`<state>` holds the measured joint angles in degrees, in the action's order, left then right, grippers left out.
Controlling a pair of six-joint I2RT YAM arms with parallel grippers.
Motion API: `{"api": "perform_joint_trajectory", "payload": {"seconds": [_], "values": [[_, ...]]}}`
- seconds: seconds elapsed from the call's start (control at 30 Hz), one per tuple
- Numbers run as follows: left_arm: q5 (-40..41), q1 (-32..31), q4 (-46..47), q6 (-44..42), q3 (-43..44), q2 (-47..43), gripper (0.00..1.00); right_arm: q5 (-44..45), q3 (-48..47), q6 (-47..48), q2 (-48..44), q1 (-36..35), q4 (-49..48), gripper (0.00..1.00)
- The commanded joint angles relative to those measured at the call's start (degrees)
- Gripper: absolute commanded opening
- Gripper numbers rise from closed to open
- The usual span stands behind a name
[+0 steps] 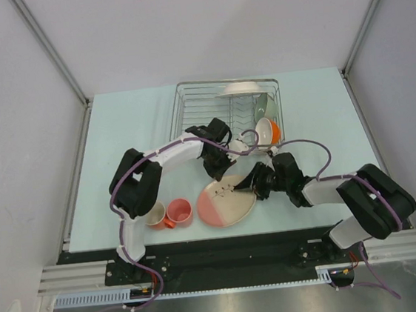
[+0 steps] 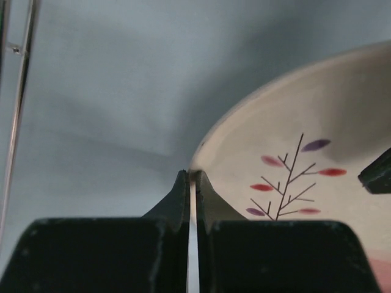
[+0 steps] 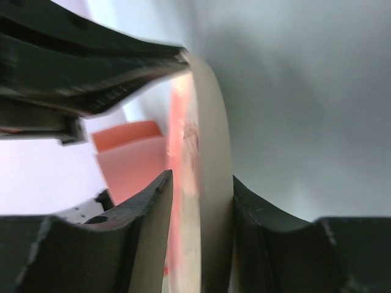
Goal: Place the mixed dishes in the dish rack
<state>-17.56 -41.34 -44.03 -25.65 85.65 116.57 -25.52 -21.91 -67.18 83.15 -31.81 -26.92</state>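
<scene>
The pink-and-cream plate (image 1: 224,203) sits in front of the dish rack (image 1: 188,106), its right side lifted. My left gripper (image 1: 220,174) is shut beside the plate's far rim; in the left wrist view the closed gripper (image 2: 191,176) is empty at the plate's edge. My right gripper (image 1: 253,185) is closing on the plate's right rim; in the right wrist view this gripper (image 3: 201,177) has a finger on each face of the plate (image 3: 211,110). A white dish (image 1: 239,88), a pale green bowl (image 1: 261,106) and an orange dish (image 1: 267,130) stand in the rack.
The pinkish cup with cream inside (image 1: 155,216) and the orange-red mug (image 1: 178,212) stand side by side at the near left, close to the plate's left edge. The mug also shows in the right wrist view (image 3: 125,159). A rack wire (image 2: 18,110) runs along the left.
</scene>
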Motion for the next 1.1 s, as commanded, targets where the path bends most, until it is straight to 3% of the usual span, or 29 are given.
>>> {"api": "perform_joint_trajectory", "payload": {"seconds": [0.0, 0.17, 0.27, 0.3, 0.33, 0.63, 0.97, 1.07], "values": [[-22.3, -5.3, -2.9, 4.6, 1.8, 1.0, 0.00, 5.2, -6.6, -2.6, 2.1, 0.3, -29.2, 0.40], [-23.5, -5.2, -3.9, 4.6, 2.8, 0.2, 0.00, 3.5, -8.1, -3.0, 5.3, -0.2, -29.8, 0.34], [-23.0, -4.8, -3.7, 4.5, 2.6, 0.2, 0.00, 2.7, -8.0, -3.0, 4.9, -0.1, -27.4, 0.19], [-22.8, -4.7, -3.7, 4.4, 2.7, 0.3, 0.00, 2.5, -8.5, -2.0, 4.0, 0.0, -25.9, 0.06], [-22.8, -4.6, -3.6, 4.4, 2.6, 0.3, 0.00, 2.2, -8.8, -1.1, 3.4, 0.0, -22.2, 0.01], [-20.9, 1.1, -5.2, 4.7, 7.1, -2.0, 0.00, 4.7, -12.2, 9.4, -6.7, 1.0, -0.8, 0.00], [-23.9, 9.2, -16.9, 3.0, 17.1, -11.9, 0.50, 3.8, -22.3, 21.1, -9.4, 2.2, 17.4, 0.00], [-26.8, 12.1, -20.6, 3.1, 20.5, -14.4, 0.59, 0.9, -28.5, 27.6, -7.3, 1.8, 23.1, 0.00]]}}
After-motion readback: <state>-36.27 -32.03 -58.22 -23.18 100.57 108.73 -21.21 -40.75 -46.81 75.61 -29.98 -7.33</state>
